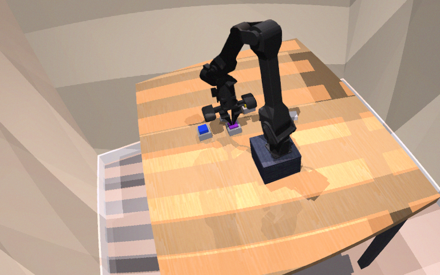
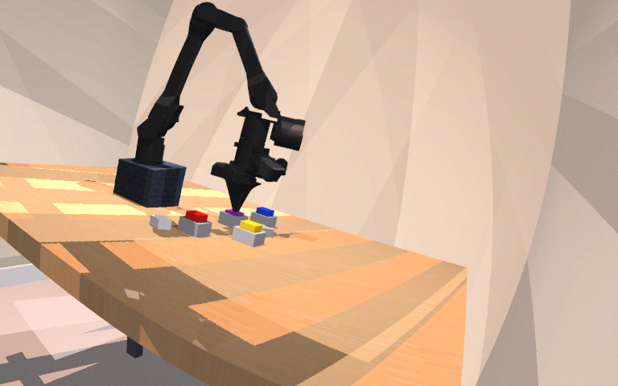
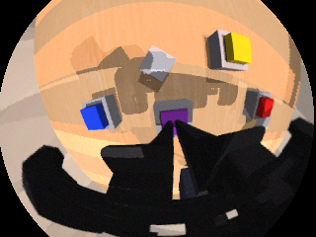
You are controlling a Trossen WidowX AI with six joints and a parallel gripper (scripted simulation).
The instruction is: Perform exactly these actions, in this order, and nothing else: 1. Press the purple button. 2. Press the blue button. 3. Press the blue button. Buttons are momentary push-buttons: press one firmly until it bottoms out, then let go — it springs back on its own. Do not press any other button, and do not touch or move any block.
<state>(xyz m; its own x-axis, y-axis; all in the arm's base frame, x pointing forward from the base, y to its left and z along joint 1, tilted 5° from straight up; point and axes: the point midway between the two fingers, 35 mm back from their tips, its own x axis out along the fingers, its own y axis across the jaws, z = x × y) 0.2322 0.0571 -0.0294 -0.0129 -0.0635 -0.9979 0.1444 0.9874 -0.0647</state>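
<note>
- On the wooden table (image 1: pixel 227 194): arm base (image 1: pixel 275 158) mounted on a dark block, arm arched up and over toward the button cluster.
- Gripper (image 2: pixel 237 207) pointing straight down, fingers pinched together into a single wedge, nothing between them.
- Tip of the gripper (image 1: pixel 232 122) right on top of the purple button (image 1: pixel 233 125); looks touching in the exterior view, cap sitting low in its grey housing.
- Wrist view: closed fingertips meeting the near edge of the purple button (image 3: pixel 174 117), dead centre ahead.
- Purple button (image 2: pixel 235 212) in the middle of the cluster, between the red button and the blue button as seen from the exterior camera.
- Blue button (image 1: pixel 203 129) just beside the purple one, on its own grey base, cap raised, apart from the gripper; also at (image 2: pixel 265 211) and (image 3: pixel 94 118).
- Yellow button (image 2: pixel 250 225) nearest the exterior camera, on a lighter base; mostly hidden behind the wrist in the top view; (image 3: pixel 237 47) in the wrist view.
- Red button (image 2: pixel 196 215) on a grey base, near the arm base side of the cluster; (image 3: pixel 265 106) at the edge of the wrist view.
- Small grey block (image 2: pixel 160 222) beside the red button, apart from it.
- Second grey block (image 3: pixel 157 66) beyond the purple button in the wrist view, tilted relative to the button housings, apart from the gripper.
</note>
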